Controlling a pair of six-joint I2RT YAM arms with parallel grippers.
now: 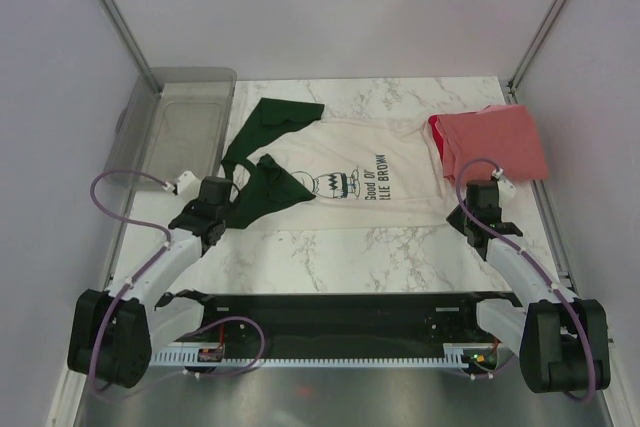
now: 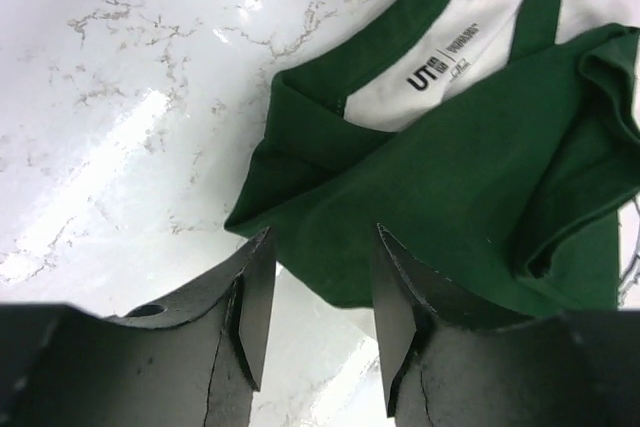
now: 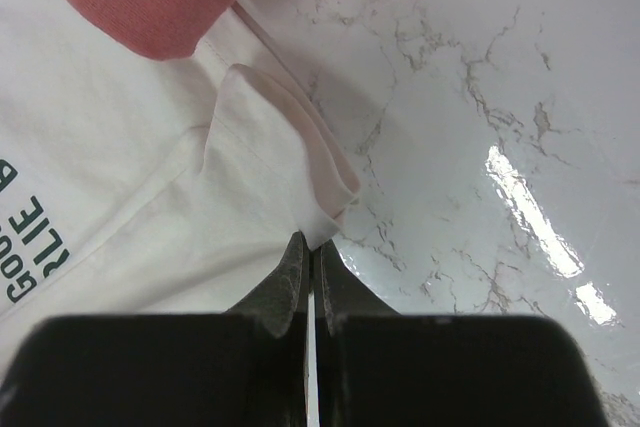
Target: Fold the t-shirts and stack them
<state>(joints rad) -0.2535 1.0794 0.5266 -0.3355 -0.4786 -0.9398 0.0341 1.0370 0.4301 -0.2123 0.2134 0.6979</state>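
Marble table (image 1: pixel 330 247); wrist views alone show left hand (image 2: pixel 324 235) parted, right hand (image 3: pixel 310 247) pinching cream t-shirt (image 3: pixel 150 197).

Clear grey rectangular plastic bin (image 1: pixel 180 132) with rounded corners, at far left edge of white marble-patterned tabletop (image 1: pixel 330 247). Plain pale walls around it. Slanted grey metal posts (image 1: pixel 110 7) at the back corners.

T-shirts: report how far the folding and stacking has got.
Done: nothing stacked; the red t-shirt lies folded, overlapping the cream t-shirt. In hand: right gripper pinches its hem corner; left gripper open over the green sleeve. Left: the far side's fold, then stacking.
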